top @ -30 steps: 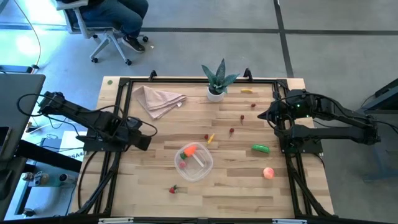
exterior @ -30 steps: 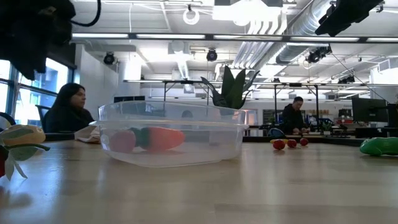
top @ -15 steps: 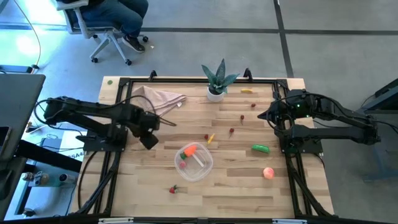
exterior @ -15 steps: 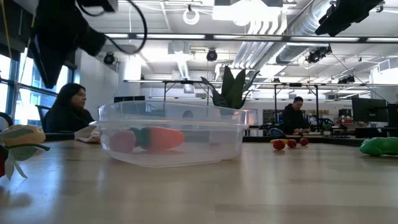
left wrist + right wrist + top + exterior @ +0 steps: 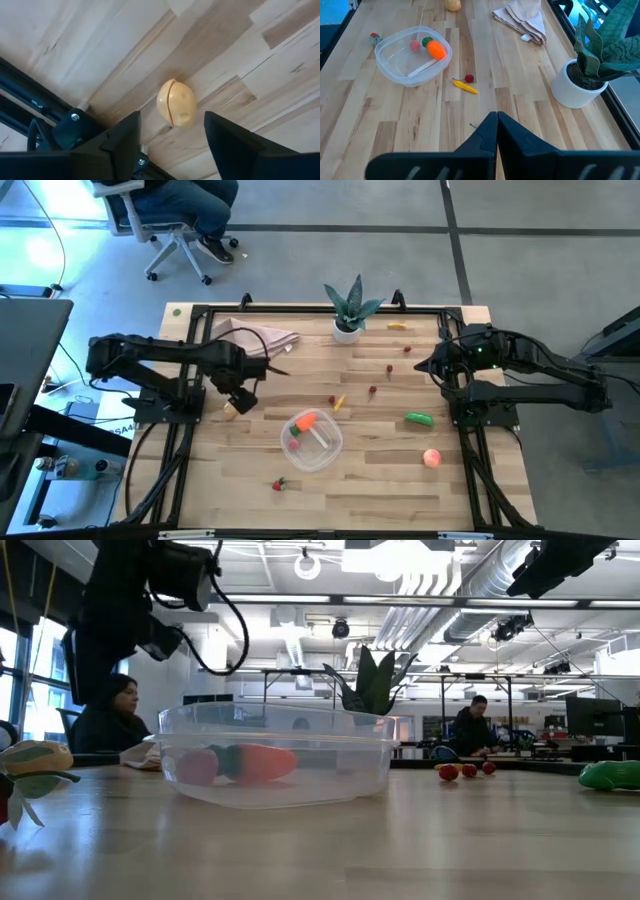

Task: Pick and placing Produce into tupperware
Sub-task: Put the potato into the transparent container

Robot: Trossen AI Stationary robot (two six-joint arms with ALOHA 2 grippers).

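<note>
Left pincer [image 5: 170, 137], fingers spread, has swung in over the desk [image 5: 370, 490] at the left of the high view; a pale yellow fruit [image 5: 176, 102] lies just ahead, ungrasped. Likely next pick. Only the wrist view shows its seam.

Tub [image 5: 314, 440] mid-frame holds a carrot [image 5: 305, 421].

Right pincer [image 5: 496, 131], pressed together, waits far right.

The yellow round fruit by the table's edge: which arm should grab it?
Probably the left. The left gripper hangs right above the yellow round fruit, jaws open on either side. The right gripper waits across the table, jaws shut.
</note>
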